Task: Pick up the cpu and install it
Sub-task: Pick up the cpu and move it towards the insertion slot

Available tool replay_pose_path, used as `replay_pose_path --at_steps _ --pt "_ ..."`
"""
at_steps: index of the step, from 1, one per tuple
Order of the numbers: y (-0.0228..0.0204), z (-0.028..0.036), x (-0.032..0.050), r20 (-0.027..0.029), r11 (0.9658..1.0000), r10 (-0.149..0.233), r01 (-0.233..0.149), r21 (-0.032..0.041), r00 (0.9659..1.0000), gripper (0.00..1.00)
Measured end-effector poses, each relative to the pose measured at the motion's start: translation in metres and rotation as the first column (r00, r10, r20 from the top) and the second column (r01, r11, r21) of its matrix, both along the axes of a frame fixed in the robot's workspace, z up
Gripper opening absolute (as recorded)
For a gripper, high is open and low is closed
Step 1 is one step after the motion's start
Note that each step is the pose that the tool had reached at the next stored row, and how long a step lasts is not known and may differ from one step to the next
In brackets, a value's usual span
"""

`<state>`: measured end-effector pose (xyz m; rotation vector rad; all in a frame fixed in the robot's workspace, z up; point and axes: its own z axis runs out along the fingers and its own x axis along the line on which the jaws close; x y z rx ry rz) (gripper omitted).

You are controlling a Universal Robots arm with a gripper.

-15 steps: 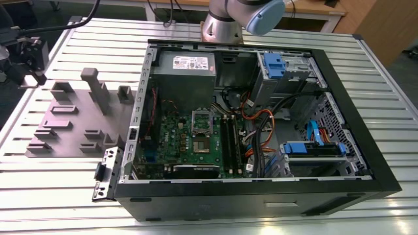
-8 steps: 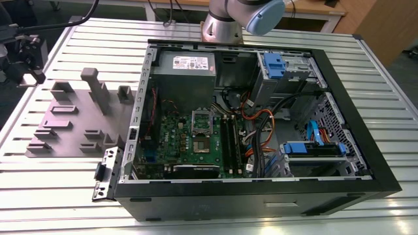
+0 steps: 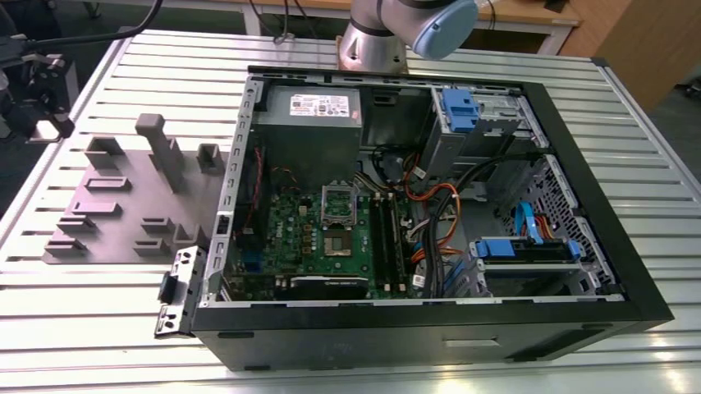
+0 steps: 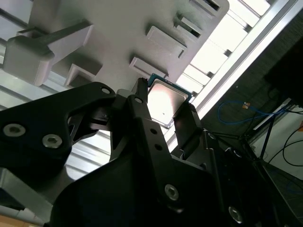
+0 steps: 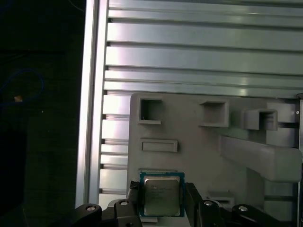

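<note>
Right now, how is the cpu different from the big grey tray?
The cpu is small, flat and shiny; the grey tray is far bigger, dull and bumpy with blocks. The cpu is gripped by the hand; the tray lies on the slatted table. Both look grey on top.

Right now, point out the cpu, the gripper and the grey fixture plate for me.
cpu [image 5: 161, 193]: first wrist view, middle of its silvery metal top.
gripper [image 4: 164, 99]: second wrist view, midway between its fingertips, closed on the cpu's edges.
grey fixture plate [image 5: 199, 149]: first wrist view, bare flat patch between its pockets.
</note>
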<state>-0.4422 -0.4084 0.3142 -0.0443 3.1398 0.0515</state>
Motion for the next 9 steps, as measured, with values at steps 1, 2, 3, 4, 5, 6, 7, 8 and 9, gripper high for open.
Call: replay_pose_path --at_steps 1,2,3,4,5,6,7,8,9 --pt "0.0000 0.0005 0.0000 -0.0001 1.0000 0.000 0.000 0.0000 1.0000 0.47" --pt "0.0000 0.0011 0.0000 -0.0001 1.0000 0.000 0.000 0.0000 1.0000 0.47" --pt "0.0000 0.0016 0.0000 0.0000 1.0000 0.000 0.000 0.0000 1.0000 0.47" --pt "0.0000 0.0020 0.0000 0.0000 1.0000 0.000 0.000 0.0000 1.0000 0.47" --pt "0.0000 0.0024 0.0000 0.0001 1.0000 0.000 0.000 0.0000 1.0000 0.47" --pt "0.0000 0.0028 0.0000 0.0000 1.0000 0.000 0.000 0.0000 1.0000 0.47" --pt "0.0000 0.0032 0.0000 -0.0001 1.0000 0.000 0.000 0.0001 1.0000 0.47" --pt "0.0000 0.0037 0.0000 -0.0001 1.0000 0.000 0.000 0.0000 1.0000 0.47" --pt "0.0000 0.0041 0.0000 0.0000 1.0000 0.000 0.000 0.0000 1.0000 0.47"
